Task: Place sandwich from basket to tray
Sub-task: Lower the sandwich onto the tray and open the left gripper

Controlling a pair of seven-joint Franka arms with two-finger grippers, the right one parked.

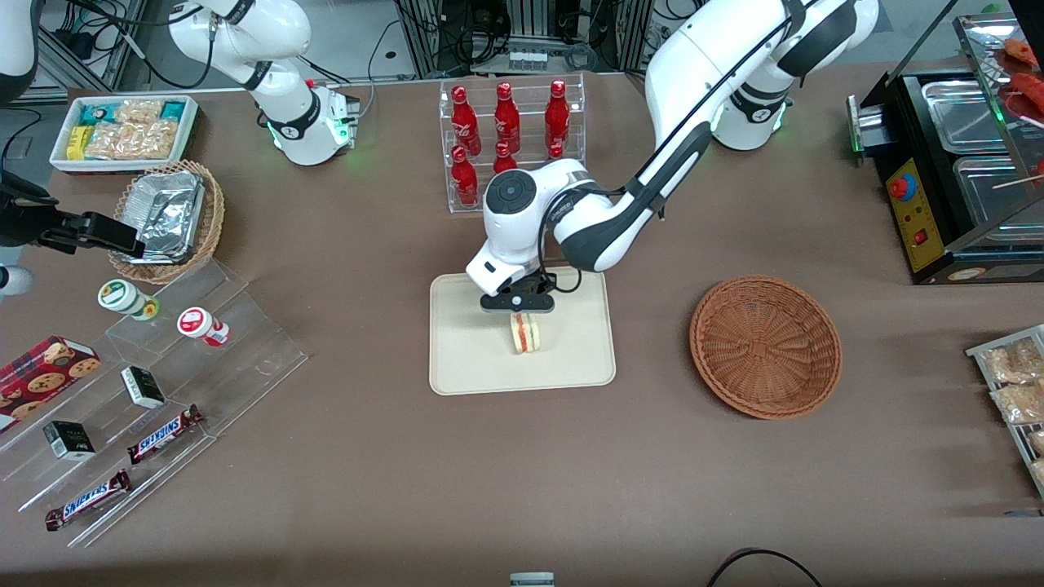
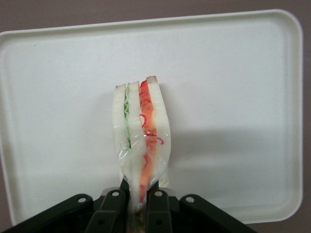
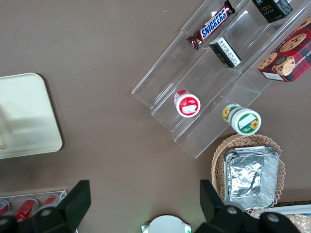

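In the front view, the gripper (image 1: 522, 314) is holding the sandwich (image 1: 526, 333) over the middle of the tray (image 1: 465, 359), so the placing step is in hand; the basket (image 1: 765, 346) is lying well apart from the tray, with nothing in it. In the left wrist view, the fingers (image 2: 158, 204) are pinching the sandwich (image 2: 141, 136) upright just above the tray (image 2: 233, 73). I judge that the next move calls for lowering and letting go. Nothing on the tray is standing in the way; bottles (image 1: 506, 122) are standing farther from the camera than the tray.

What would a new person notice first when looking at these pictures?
Most striking is the gripper over the middle of the cream tray, shut on the sandwich, whose green and red layers face the wrist camera. Toward the working arm's end of the table sits the reddish-brown basket, with nothing in it. Red bottles stand in a clear rack farther from the front camera.
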